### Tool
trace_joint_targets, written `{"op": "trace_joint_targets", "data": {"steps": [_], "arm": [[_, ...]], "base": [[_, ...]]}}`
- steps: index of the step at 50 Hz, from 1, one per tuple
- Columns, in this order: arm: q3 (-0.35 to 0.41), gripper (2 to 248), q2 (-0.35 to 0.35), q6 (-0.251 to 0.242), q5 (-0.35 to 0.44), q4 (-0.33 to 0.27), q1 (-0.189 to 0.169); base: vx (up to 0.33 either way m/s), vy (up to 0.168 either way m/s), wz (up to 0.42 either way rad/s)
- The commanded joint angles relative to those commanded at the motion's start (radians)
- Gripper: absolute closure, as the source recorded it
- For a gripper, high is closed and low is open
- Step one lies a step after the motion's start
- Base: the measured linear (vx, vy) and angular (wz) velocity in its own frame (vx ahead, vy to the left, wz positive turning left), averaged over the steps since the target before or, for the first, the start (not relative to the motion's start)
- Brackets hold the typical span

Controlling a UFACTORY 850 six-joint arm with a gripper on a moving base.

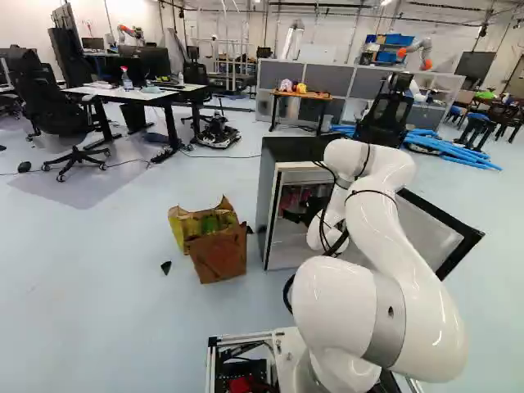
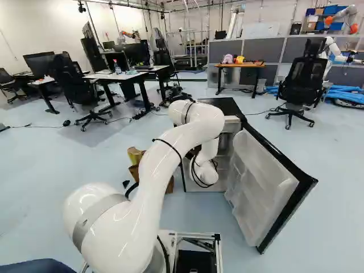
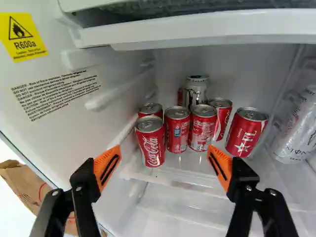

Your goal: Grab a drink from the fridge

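Note:
In the left base view my gripper [image 1: 301, 213] reaches into the open fridge [image 1: 264, 192], partly hidden by the arm. In the wrist view the gripper [image 3: 164, 157] stands open with nothing between its orange pads. Ahead of it, on a shelf, is a group of red cans: a front one [image 3: 150, 142] nearest one side wall, others [image 3: 177, 129] [image 3: 202, 128] beside it, and a larger red can [image 3: 246, 132] further across. A silver can [image 3: 196, 90] stands behind them. Another silver can [image 3: 297, 127] is by the opposite side.
A white drawer or shelf edge [image 3: 197, 32] spans above the cans. The fridge door [image 2: 264, 176] is swung wide open on the arm's right. A torn brown paper bag [image 1: 221, 255] stands on the floor left of the fridge. Desks, chairs and other robots are farther back.

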Motion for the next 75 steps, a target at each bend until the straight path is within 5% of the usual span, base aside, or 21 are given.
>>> {"op": "trace_joint_targets", "data": {"steps": [49, 75], "arm": [[0.0, 133, 0.0, 0.0, 0.0, 0.0, 0.0], [0.0, 123, 0.0, 0.0, 0.0, -0.004, 0.0]], "base": [[0.0, 0.0, 0.0], [0.0, 0.0, 0.0]]}}
